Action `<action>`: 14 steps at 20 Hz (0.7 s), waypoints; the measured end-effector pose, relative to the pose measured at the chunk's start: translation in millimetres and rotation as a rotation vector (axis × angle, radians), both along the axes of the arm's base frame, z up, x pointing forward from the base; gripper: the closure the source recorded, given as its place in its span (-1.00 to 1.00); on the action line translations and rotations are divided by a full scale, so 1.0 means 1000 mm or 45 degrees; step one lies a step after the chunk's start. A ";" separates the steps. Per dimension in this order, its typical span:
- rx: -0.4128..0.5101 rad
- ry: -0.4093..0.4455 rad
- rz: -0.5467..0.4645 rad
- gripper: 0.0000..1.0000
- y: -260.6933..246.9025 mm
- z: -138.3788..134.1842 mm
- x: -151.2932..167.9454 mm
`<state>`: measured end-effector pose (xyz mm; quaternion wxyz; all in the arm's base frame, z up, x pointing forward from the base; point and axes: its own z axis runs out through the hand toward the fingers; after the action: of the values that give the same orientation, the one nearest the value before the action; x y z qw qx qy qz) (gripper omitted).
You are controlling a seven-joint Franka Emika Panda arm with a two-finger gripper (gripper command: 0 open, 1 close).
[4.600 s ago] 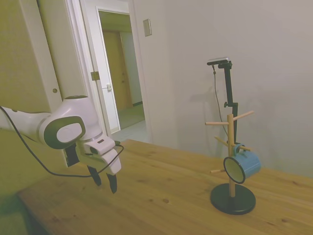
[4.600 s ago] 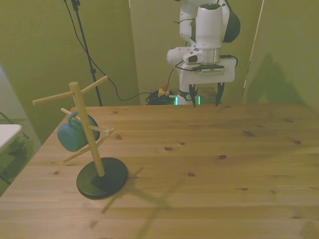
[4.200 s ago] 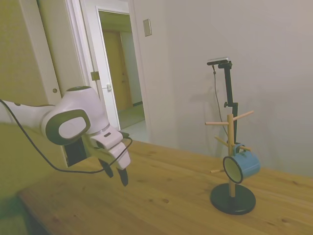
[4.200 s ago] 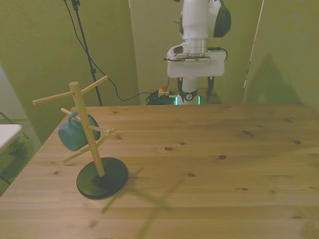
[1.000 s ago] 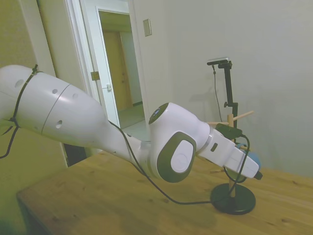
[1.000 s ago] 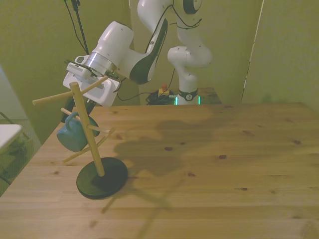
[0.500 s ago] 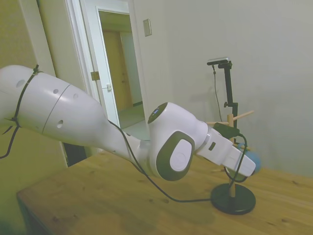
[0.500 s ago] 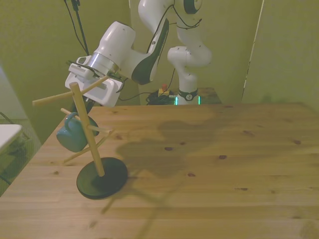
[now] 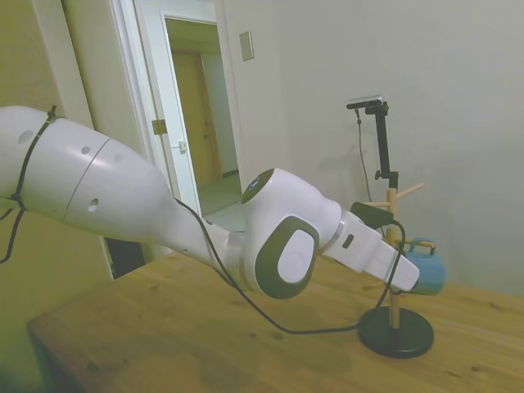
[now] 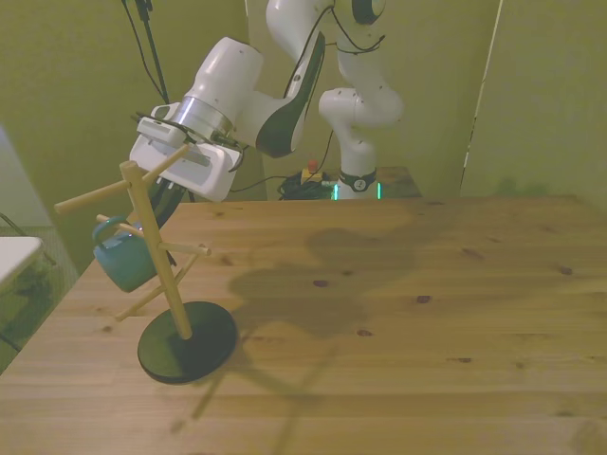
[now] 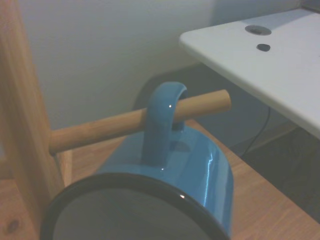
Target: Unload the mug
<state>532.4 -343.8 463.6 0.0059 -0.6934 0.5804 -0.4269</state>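
**Sliding the mug off its peg without dragging the rack**

The mug (image 11: 165,195) is hanging by its loop handle (image 11: 161,122) on a wooden peg (image 11: 120,122) of the mug rack (image 10: 152,248), partway along the peg with a short stub of wood showing beyond the handle. The rack is standing on its dark round base (image 10: 187,342) on the tabletop (image 10: 398,313), and in the front view its post is leaning rather than standing straight.

The gripper (image 10: 163,204) is reaching in right at the mug, on the side of the rack toward the robot. The jaws are clamped on the mug, though the wrist body is hiding them in the side view.

Judging from this, the step in hand is getting the handle clear of the peg. Doing it well means moving the mug along the line of the peg, toward its free tip, not straight up or sideways. Any pull across the peg is likely loading the post and tipping the rack further. A firm hold on the mug wall near the rim, then a slow slide until the handle passes the tip, seems the safest course.
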 end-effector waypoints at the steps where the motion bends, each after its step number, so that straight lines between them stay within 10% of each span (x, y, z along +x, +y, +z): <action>1: 0.000 -0.002 0.000 1.00 0.001 0.001 -0.001; 14: 0.078 -0.095 -0.043 1.00 0.007 0.037 -0.021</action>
<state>511.2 -337.2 500.4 0.0415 -0.6665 0.6043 -0.4347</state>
